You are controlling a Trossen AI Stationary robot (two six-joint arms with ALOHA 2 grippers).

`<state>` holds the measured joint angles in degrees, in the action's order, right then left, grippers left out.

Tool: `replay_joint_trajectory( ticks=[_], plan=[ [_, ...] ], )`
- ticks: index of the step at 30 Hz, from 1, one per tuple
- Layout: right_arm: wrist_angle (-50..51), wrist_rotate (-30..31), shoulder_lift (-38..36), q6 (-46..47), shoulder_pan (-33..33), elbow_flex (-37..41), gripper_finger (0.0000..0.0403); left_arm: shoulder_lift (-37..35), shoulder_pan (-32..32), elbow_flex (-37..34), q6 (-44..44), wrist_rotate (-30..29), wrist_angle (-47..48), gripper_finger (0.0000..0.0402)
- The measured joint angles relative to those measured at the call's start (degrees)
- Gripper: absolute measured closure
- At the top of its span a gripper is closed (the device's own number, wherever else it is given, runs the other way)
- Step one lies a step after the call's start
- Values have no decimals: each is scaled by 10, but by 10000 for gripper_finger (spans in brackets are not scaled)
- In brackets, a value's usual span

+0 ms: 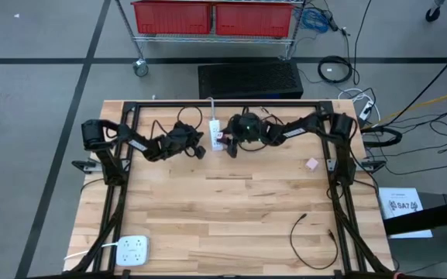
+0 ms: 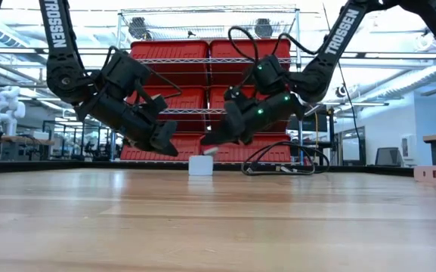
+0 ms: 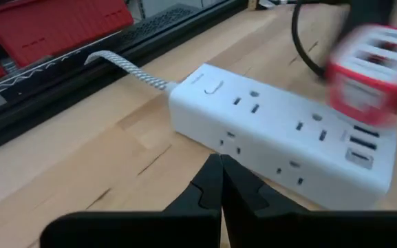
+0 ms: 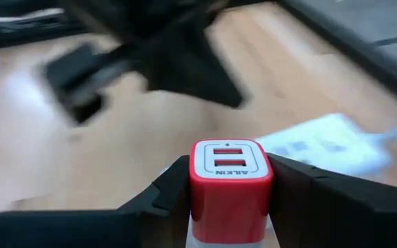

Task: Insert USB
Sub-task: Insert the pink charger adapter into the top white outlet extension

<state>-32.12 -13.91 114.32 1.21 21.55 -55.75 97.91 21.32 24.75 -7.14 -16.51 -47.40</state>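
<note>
A white power strip [image 1: 214, 132] lies flat on the table near its far edge, its braided cord running off the far side; it also shows in the left wrist view [image 3: 281, 134] and the low view [image 2: 201, 165]. A red and white USB charger block [image 4: 230, 180] sits in my right gripper [image 1: 225, 142], just right of the strip and above it [image 2: 210, 149]. My left gripper [image 1: 199, 151] hovers shut just left of the strip, fingertips together [image 3: 220, 172], touching nothing. My right gripper pinches the USB charger block between its two fingers [image 4: 174, 189], one on each side face [image 4: 199, 200]. The red face with two USB ports [image 4: 230, 160] points back, toward the wrist. The block is lifted clear of the table, close above the power strip's near end.
A pink block [image 1: 312, 163] lies right of centre. A black cable [image 1: 310, 236] curls near the table's near right corner, and a second white outlet block [image 1: 132, 249] sits at the near left corner. The middle of the table is bare wood. Black cable loops lie behind the strip [image 2: 278, 162].
</note>
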Motion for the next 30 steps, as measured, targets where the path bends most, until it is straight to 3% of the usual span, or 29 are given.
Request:
replay_joint_trajectory(
  ticks=[6, 9, 14, 21, 30],
  plan=[
    [26, -39, 4, 1, -42, 3, 283, 0, 15, 0, 1, 31, -6, 398],
    [-1, -45, 6, -40, -53, 4, 283, 0, 16, 0, 11, 46, -11, 398],
    [-91, -26, 3, -77, -24, 3, 283, 0, 16, 0, 20, 49, -14, 398],
    [-114, -41, 26, -63, 25, -3, 283, 0, 15, 0, 31, 124, -54, 398],
    [-120, 17, 60, -10, 29, -12, 283, -1, 29, 2, 7, 65, 1, 398]
  ],
)
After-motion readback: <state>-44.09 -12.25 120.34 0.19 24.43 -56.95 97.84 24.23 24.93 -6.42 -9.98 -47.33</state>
